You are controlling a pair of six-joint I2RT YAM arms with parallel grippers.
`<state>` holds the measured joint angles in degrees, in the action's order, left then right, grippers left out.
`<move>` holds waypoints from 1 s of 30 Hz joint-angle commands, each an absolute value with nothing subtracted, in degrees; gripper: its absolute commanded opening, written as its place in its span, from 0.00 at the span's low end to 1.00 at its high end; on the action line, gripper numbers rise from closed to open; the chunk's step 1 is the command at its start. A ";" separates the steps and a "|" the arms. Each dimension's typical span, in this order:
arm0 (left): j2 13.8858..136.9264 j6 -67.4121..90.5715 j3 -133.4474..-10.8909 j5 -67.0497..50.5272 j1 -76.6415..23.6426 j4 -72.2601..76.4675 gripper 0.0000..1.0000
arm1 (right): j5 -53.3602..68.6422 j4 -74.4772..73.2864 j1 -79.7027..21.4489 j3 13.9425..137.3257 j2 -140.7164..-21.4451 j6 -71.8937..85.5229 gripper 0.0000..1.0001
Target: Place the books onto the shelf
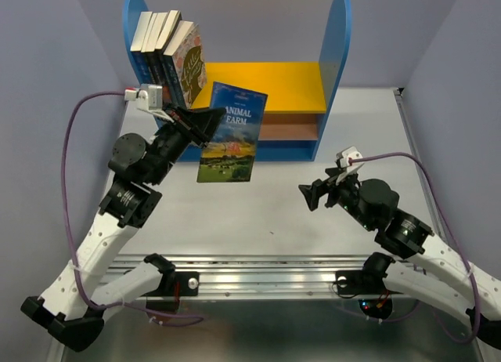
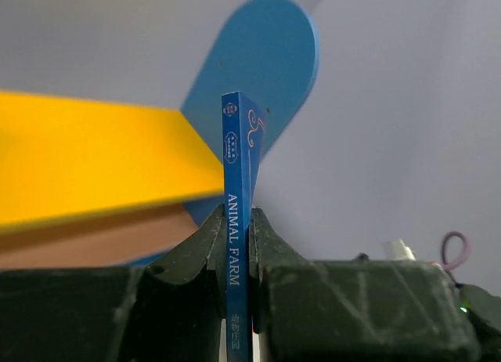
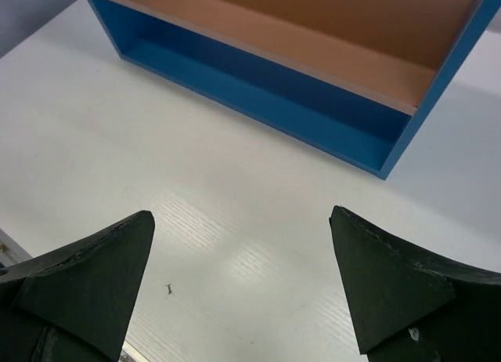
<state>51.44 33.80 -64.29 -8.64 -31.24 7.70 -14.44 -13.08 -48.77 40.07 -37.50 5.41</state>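
The left tool [image 1: 205,125] is clamped on the Animal Farm book [image 1: 232,135], pinching it at the spine side. The wrist view shows one jaw on each cover and the spine facing the camera. The book hangs in the air above the tabletop [image 1: 266,213], just in front of the shelf [image 1: 270,84], which stands at the tabletop's far edge. Its long axis is roughly upright with a slight tilt, and its front cover faces the near edge.

Four books [image 1: 168,52] stand on the yellow upper board at its left end, leaning on the left side panel [image 1: 135,17]. Their covers face along the shelf. The bare stretch of yellow board runs from that row to the right side panel [image 1: 340,33]. It lies beyond the held book and lower down.

That is the relation the placing turns on. The held book faces the near edge, while the row faces sideways. So it probably needs turning about its long axis, moving over the board's front edge, and sliding in just right of the last standing book.

The left arm is the nearer one and already has the book. The right tool [image 1: 313,196] is spread wide and empty. It sits over the near right part of the tabletop, well apart from the book.
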 commanded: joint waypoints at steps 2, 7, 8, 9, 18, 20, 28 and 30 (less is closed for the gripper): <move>45.45 15.05 -60.67 5.00 -31.64 33.73 0.00 | -20.65 -13.36 -48.60 40.87 -34.80 8.00 1.00; 47.70 8.36 -59.83 6.15 -31.64 45.88 0.00 | -20.92 -12.66 -48.60 41.66 -36.73 4.93 1.00; 48.94 5.65 -60.98 6.41 -31.73 46.31 0.00 | -20.74 -12.57 -48.60 42.10 -37.26 4.14 1.00; 49.91 4.58 -61.61 6.15 -31.64 47.45 0.00 | -20.22 -12.48 -48.60 42.45 -37.53 3.96 1.00; 51.25 1.84 -61.44 -5.08 -31.73 53.45 0.00 | -7.31 -5.63 -48.60 52.28 -46.84 7.12 1.00; 49.05 4.56 -60.30 -10.51 -31.73 51.60 0.00 | -1.51 -3.26 -48.60 55.45 -48.94 7.03 1.00; 38.42 15.55 -51.16 -19.94 -31.82 51.60 0.00 | 21.60 0.25 -48.60 63.46 -55.28 14.15 1.00; 37.80 18.36 -50.98 -23.19 -31.82 51.68 0.00 | 27.49 3.77 -48.60 63.46 -55.28 13.89 1.00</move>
